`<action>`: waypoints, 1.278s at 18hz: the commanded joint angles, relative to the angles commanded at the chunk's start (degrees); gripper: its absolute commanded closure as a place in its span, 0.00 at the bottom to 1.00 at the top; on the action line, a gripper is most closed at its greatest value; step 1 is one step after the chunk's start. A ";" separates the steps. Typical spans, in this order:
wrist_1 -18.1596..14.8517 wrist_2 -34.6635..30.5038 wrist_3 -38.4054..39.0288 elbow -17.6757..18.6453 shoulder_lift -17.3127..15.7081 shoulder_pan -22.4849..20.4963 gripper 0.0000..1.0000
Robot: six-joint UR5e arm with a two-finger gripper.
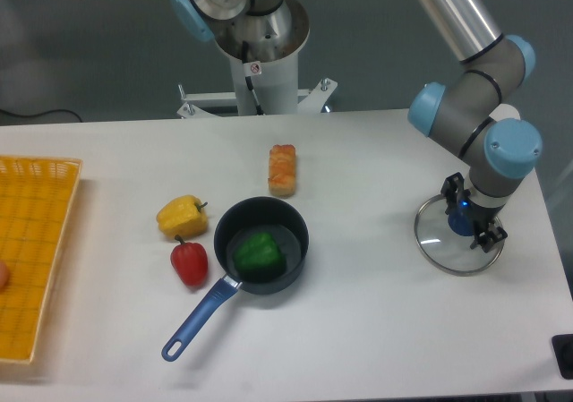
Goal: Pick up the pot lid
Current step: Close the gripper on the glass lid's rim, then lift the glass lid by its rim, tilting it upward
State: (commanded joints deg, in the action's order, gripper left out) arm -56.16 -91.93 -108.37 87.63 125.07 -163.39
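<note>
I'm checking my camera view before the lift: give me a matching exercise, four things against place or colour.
1. green pepper
2. pot lid
3. pan handle
4. crate

A. blue, angled toward the view's bottom left
B. under the gripper
C. yellow, at the view's left edge
D. inside the pan

Pairs: 1-D, 2-B, 3-A, 4-C
</note>
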 joint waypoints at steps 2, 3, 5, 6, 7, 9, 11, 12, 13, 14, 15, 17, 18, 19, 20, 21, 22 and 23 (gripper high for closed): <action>0.00 -0.96 0.00 0.00 0.00 0.00 0.28; 0.00 -1.58 0.35 0.00 0.00 0.09 0.29; 0.00 -1.76 1.14 0.00 -0.09 0.09 0.30; 0.00 -1.76 1.14 0.00 0.00 0.17 0.31; 0.00 -1.76 1.23 0.09 -0.09 0.18 0.32; 0.00 -1.76 1.41 0.09 -0.09 0.18 0.33; 0.00 -1.76 2.11 0.09 -0.09 0.18 0.37; 0.00 -1.84 2.28 0.09 -0.09 0.18 0.37; 0.00 -1.85 2.29 0.09 -0.09 0.18 0.38; 0.00 -1.85 2.29 0.09 -0.17 0.18 0.39; 0.00 -1.85 2.37 0.09 -0.18 0.18 0.39; -0.09 -1.85 2.29 0.09 -0.18 0.35 0.39; -0.09 -1.93 2.29 0.09 -0.26 0.44 0.39; -0.17 -2.02 2.37 0.09 -0.35 0.44 0.39; -0.26 -2.11 2.37 0.17 -0.53 0.44 0.39; -0.35 -2.28 2.37 0.26 -0.79 0.53 0.39; -0.35 -2.29 2.46 0.18 -1.14 0.88 0.39; -0.87 -2.37 2.81 0.26 -1.49 1.23 0.39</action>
State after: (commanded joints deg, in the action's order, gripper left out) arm -57.04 -94.31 -105.56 87.89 123.58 -162.16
